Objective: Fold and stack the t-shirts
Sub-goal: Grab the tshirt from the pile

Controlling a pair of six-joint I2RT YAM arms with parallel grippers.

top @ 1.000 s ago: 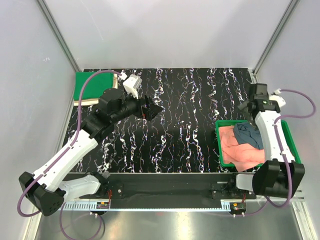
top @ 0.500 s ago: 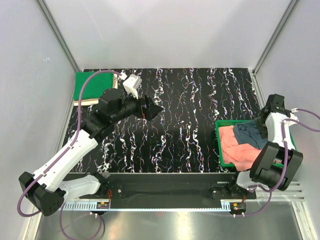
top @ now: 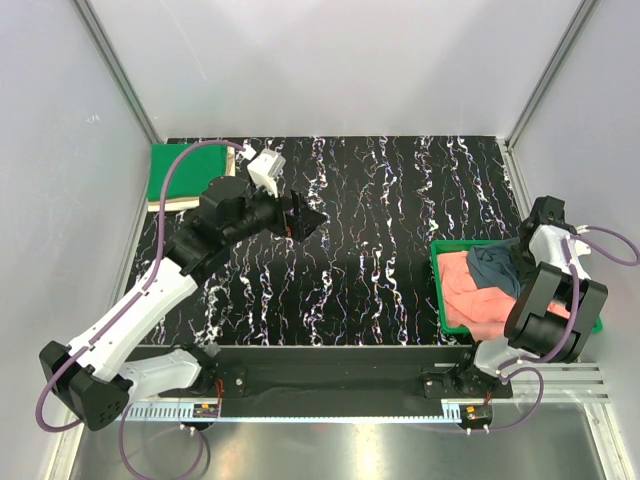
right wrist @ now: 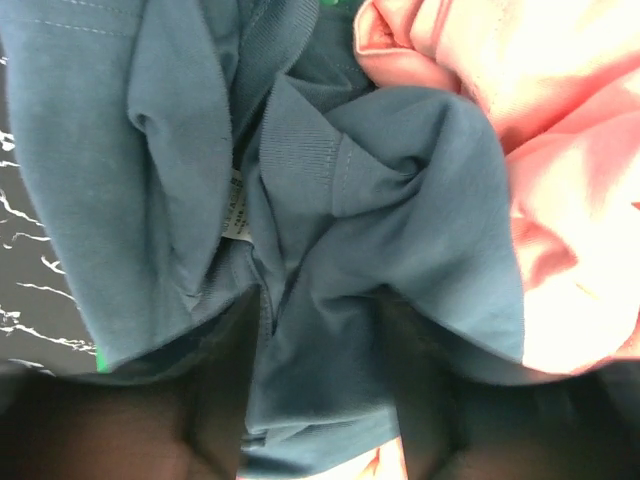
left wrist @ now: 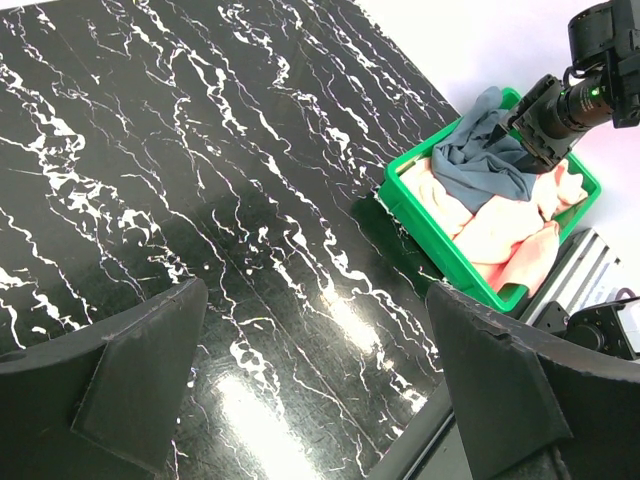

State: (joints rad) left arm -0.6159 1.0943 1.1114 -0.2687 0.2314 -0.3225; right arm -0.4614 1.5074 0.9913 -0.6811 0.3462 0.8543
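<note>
Right wrist view: the right hand [right wrist: 320, 335] is buried in cloth, its two dark fingers [right wrist: 120, 420] half open and closing from either side on a bunched ridge of the slate blue-grey t-shirt [right wrist: 400, 200], which fills the gap between them. The shirt's ribbed collar and a small label show just above the fingers. Touching the shirt on the right are the crumpled salmon-pink t-shirts [right wrist: 560, 150].

From above, the grey shirt lies on top of the pink ones at the far end of the green tray [top: 437, 290]. The tray stands on the right side of the black marbled desk [top: 380, 200], towards its near edge, with the right arm bent over it.

The left hand [left wrist: 315, 295] hangs above the left-middle of the desk, well apart from the tray, with its fingers spread wide and nothing between them.

In the far left corner a bright green t-shirt [top: 170, 175] lies flat, and a beige t-shirt [top: 160, 207] shows at its near edge.
</note>
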